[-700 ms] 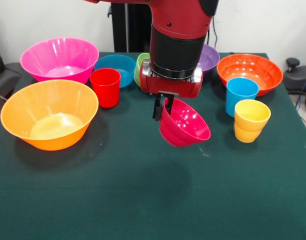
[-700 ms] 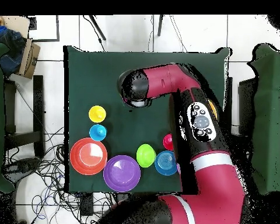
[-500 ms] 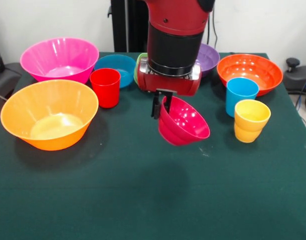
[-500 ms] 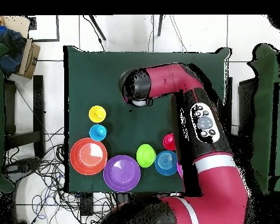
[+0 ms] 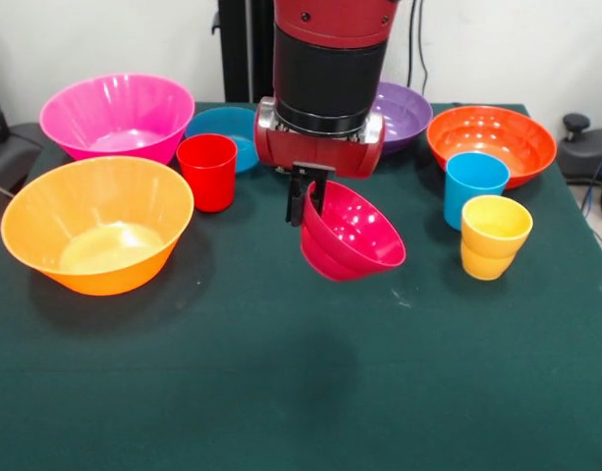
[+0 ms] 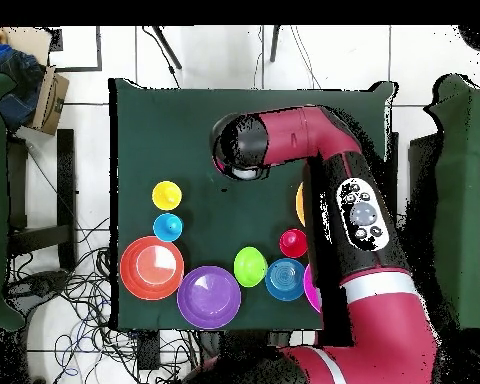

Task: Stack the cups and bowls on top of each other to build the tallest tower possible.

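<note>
The gripper (image 5: 307, 201) holds the crimson-pink bowl (image 5: 352, 234) by its rim: the black fingers (image 5: 298, 196) pinch the rim's left edge, and the bowl hangs tilted in the air above the green table (image 5: 281, 392), its opening turned up and to the right. A faint shadow lies on the cloth under it.

On the left in the front view stand the large yellow-orange bowl (image 5: 96, 235) and behind it the large pink bowl (image 5: 117, 117). The red cup (image 5: 207, 172) stands upright between them and the arm, with the small blue bowl (image 5: 226, 131) just behind it. The purple bowl (image 5: 404, 111) shows partly behind the arm. On the right sits the orange bowl (image 5: 492, 142); the sky-blue cup (image 5: 474, 186) stands in front of it, and the yellow cup (image 5: 494, 235) stands just beside the sky-blue one, nearer to the camera.

In the overhead view the green bowl (image 6: 249, 266) lies between the purple and the blue bowl; the arm (image 6: 359, 215) covers the held bowl.
</note>
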You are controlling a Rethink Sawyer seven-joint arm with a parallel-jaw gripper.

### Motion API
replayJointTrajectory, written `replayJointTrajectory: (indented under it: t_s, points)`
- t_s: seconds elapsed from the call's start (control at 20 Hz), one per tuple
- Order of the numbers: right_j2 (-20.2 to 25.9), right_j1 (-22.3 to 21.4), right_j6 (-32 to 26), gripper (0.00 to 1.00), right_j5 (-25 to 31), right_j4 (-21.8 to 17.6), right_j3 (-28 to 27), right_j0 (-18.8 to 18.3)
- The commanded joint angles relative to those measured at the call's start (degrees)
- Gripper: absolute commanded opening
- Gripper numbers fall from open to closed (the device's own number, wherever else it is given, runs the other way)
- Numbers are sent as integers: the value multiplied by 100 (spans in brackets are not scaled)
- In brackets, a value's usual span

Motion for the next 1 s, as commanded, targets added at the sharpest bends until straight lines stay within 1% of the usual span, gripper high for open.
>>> replayJointTrajectory:
  t_s: [0.05, 0.25, 0.5, 0.8, 1.0]
  points:
    - [207, 161, -1052, 0, 239, -68, 67, 20]
    - [206, 228, -1078, 0, 358, -82, -96, 67]
    - [258, 473, -1171, 0, 529, -83, -462, 139]
    - [329, 741, -1353, 0, 1004, -93, -1223, 317]
    - [360, 849, -1323, 0, 1116, -59, -1451, 405]
